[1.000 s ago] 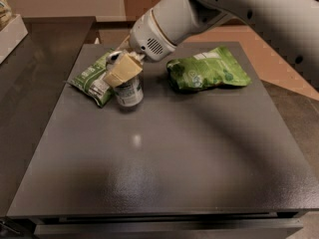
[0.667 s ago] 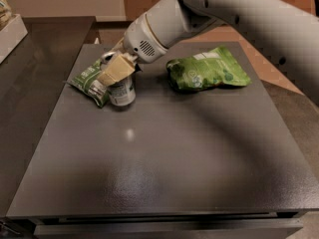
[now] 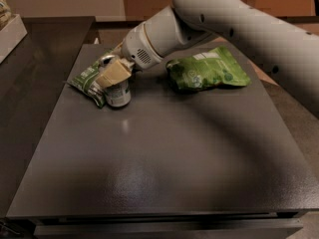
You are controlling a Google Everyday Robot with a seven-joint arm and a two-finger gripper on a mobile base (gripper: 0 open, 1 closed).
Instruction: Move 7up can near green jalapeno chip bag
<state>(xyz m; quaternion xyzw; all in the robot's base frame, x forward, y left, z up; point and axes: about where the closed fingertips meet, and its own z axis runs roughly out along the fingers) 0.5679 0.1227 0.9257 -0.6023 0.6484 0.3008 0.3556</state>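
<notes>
Right, I have the gripper [image 3: 108,73] over at about ten o'clock on the table [image 3: 164,173], and its fingers [image 3: 115,71] are opening around the upper part of the 7up can [image 3: 118,96]. The near finger lies flat across the can's side, with the other hidden behind it. The can stands upright with its base down on the table, or as good as, and that is the way I want it, so it won't roll when I let go. The green jalapeno chip bag [image 3: 84,81] lies crumpled just beside it at the can's nine o'clock, so close that the two seem to touch, the white label panel turned up toward me. That is the reason for releasing the can here: the job only asks for near, and by my reading that is already met. The arm [image 3: 234,24] reaches in from two o'clock, so the wrist passes over open table and stays off both bags. The brighter green bag [image 3: 209,72] sits well apart at the can's three o'clock, out of the way and not my target. What's left, I reckon, is to finish opening cleanly and lift back toward two o'clock. The risk is dragging the can over, or nudging the crinkled bag under it as I go.
</notes>
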